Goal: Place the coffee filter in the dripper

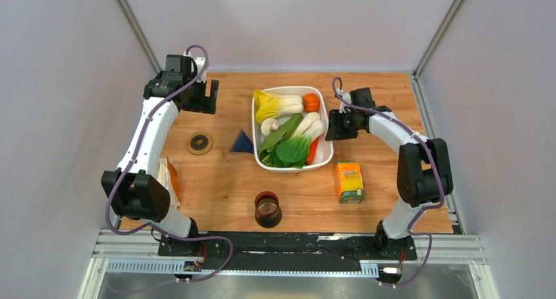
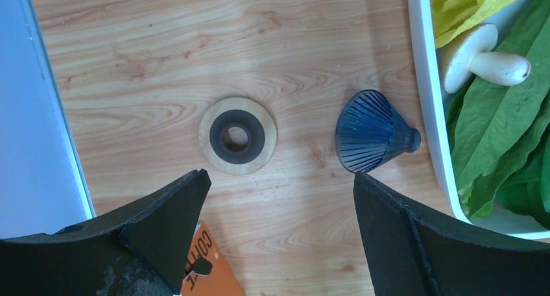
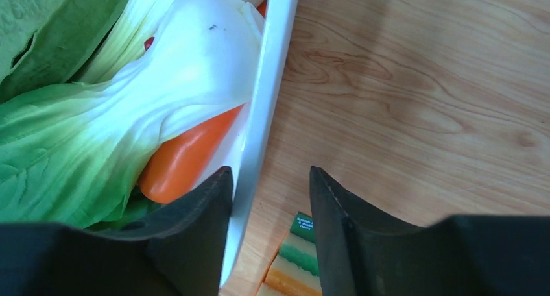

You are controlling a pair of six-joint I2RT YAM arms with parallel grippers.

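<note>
A small vessel with a round mouth and dark brown body, stands near the table's front edge at the centre; it shows only in the top view. Thin white paper, the coffee filter (image 1: 163, 173), lies beside an orange pack (image 1: 174, 179) at the left, mostly hidden under my left arm. The pack's corner (image 2: 209, 270) shows in the left wrist view. My left gripper (image 1: 211, 96) (image 2: 280, 176) is open and empty, high at the back left. My right gripper (image 1: 330, 125) (image 3: 270, 171) is closing on the tub's right rim.
A white tub (image 1: 326, 160) (image 2: 425, 101) (image 3: 272, 62) full of vegetables stands at centre back. The dripper, a dark blue ribbed cone (image 1: 242, 143) (image 2: 373, 132), and a wooden ring (image 1: 200, 143) (image 2: 237, 135) lie left of it. A sponge pack (image 1: 349, 181) (image 3: 295, 263) lies at the right front.
</note>
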